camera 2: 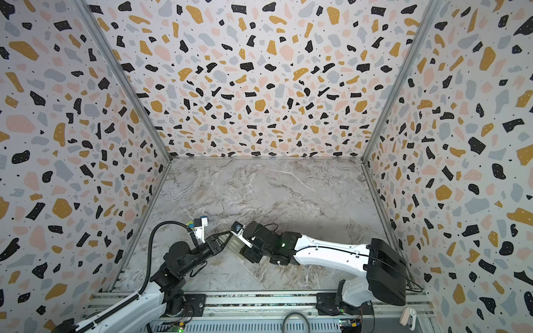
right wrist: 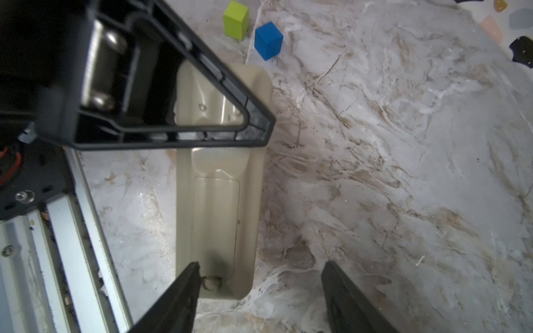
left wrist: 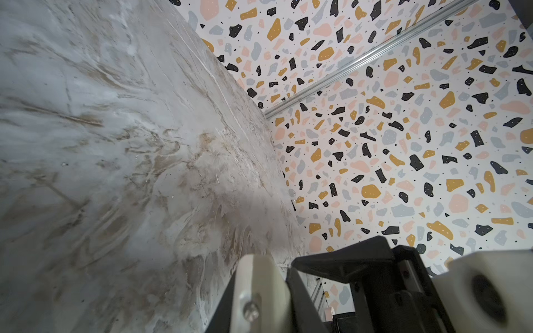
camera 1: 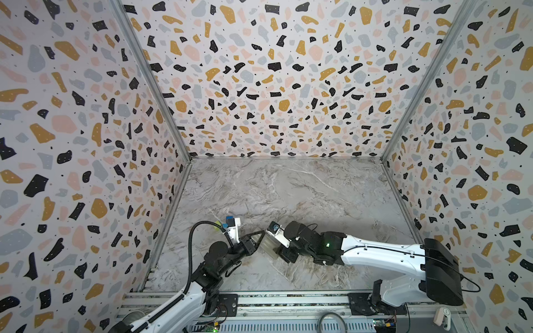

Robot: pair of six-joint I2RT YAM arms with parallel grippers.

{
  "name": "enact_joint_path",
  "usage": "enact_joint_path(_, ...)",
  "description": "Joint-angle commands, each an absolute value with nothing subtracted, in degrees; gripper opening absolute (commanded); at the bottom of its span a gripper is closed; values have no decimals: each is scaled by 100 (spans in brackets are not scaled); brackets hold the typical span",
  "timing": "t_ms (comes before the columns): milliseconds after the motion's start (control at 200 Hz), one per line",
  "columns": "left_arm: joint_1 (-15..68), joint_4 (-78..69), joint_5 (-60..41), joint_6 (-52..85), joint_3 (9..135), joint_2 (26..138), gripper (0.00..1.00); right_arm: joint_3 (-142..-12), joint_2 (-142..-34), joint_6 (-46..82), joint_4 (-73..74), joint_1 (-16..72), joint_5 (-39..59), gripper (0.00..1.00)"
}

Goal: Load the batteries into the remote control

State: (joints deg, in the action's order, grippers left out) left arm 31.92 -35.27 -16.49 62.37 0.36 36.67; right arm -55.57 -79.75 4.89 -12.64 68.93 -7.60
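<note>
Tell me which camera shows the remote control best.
The right wrist view: the remote control lies back up, nearly its full length visible, one end crossed by the left gripper. In both top views only a pale sliver of it shows between the arms. The left wrist view misses it.

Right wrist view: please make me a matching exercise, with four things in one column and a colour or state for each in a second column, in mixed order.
Things:
1 remote control
2 left gripper
3 right gripper
4 cubes

Colours or states:
a open
b green and blue
c shut
d off-white, back side up

Pairs: 1-d, 2-c, 3-a, 4-b.
</note>
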Motion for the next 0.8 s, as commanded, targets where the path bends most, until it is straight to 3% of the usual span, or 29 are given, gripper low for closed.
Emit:
enact_joint_path(0,3209,-3946,-1587,6291,11,3646,0,-5408,-7681,664,-917,6927,-557,78)
enact_joint_path(425,3208,-3998,-1512,6394,37,3656,0,-5484,-8423,790,-428,6933,-506,85)
enact_joint_path(796,3208,-4025,-1503,6433,42,3657,0,-5498,-8797,807,-340,6926,-588,75)
